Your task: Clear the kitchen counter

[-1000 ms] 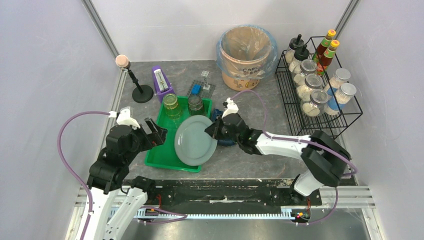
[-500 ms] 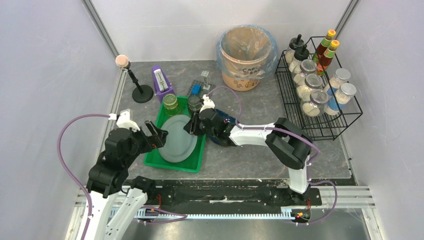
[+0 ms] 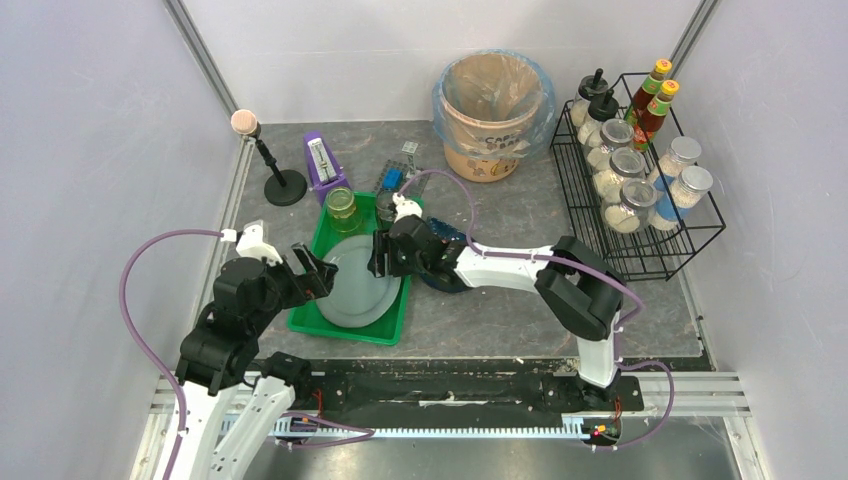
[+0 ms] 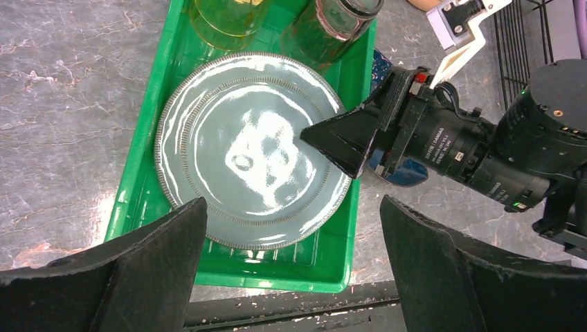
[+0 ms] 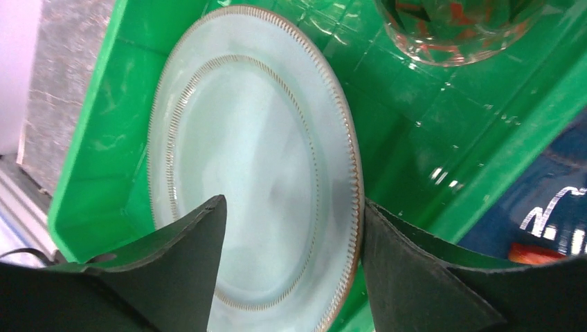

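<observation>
Right claw (image 5: 293, 202): released, fingers spread wide over the right rim of the plate (image 3: 352, 290), nothing gripped. Contact with the rim cannot be confirmed. Left claw (image 4: 292, 200): spread wide, empty, hovering by the middle of the tray's left side. The plate lies in the tray (image 3: 345, 330), which sits on the table (image 3: 520, 300). Two jars (image 3: 341, 207) stand at the tray's far end. A blue item (image 4: 405, 171) lies just right of the tray, under the right arm.
</observation>
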`<act>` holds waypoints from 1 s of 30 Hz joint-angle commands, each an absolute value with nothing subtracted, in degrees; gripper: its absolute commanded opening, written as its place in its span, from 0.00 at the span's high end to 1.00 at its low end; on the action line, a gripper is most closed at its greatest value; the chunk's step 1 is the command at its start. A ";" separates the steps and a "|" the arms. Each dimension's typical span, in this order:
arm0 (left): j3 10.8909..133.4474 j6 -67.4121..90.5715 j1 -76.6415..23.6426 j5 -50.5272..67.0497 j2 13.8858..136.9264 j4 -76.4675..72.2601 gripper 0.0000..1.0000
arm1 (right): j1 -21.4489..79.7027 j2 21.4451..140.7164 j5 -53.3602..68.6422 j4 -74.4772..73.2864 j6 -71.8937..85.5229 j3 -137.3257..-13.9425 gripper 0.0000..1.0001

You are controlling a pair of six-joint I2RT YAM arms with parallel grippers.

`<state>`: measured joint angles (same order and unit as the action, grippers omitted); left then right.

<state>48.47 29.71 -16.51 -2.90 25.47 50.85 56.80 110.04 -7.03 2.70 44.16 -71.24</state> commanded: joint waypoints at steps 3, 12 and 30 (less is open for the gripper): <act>48.76 30.11 -16.78 -3.39 25.08 49.23 0.00 | 57.51 104.94 -12.67 -11.35 36.11 -80.37 0.24; 48.82 30.18 -16.78 -3.37 24.17 49.61 0.00 | 54.57 93.17 -19.57 -15.67 33.48 -73.63 0.11; 48.34 30.69 -16.79 -3.40 23.40 49.75 0.00 | 33.61 77.21 -12.45 -10.21 37.84 -46.27 0.03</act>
<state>48.36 29.71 -16.53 -2.92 23.57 50.87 38.46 77.08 -17.65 -13.85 36.18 -48.38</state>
